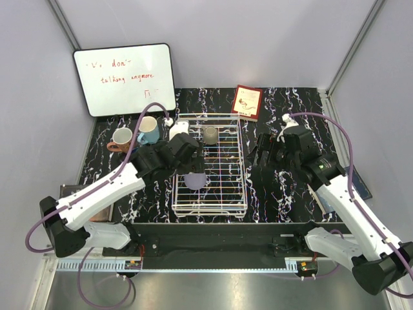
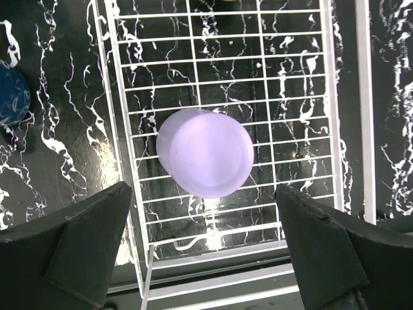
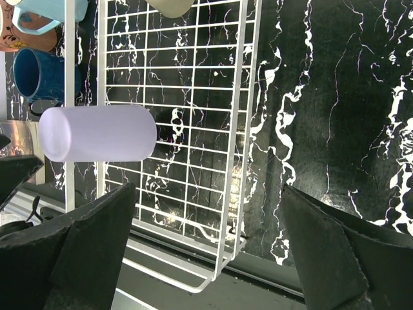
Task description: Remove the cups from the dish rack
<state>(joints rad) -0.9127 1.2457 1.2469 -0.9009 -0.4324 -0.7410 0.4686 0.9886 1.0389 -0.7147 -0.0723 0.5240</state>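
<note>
The white wire dish rack [image 1: 227,194] lies mid-table. A lavender tumbler [image 1: 195,180] sits closed end up near its left side; it also shows in the left wrist view [image 2: 205,152] and the right wrist view [image 3: 97,134]. A grey-beige cup [image 1: 211,134] stands at the rack's far end. The light blue mug [image 1: 148,129] and salmon mug [image 1: 120,137] stand on the table left of the rack, with the dark blue mug [image 3: 39,74] by them. My left gripper [image 2: 203,190] is open just above the tumbler. My right gripper [image 3: 208,190] is open and empty over the rack's right edge.
A whiteboard [image 1: 124,79] leans at the back left. A red card [image 1: 247,102] stands behind the rack. A dark flat object [image 1: 358,181] lies at the right table edge. The grey walls close in on both sides.
</note>
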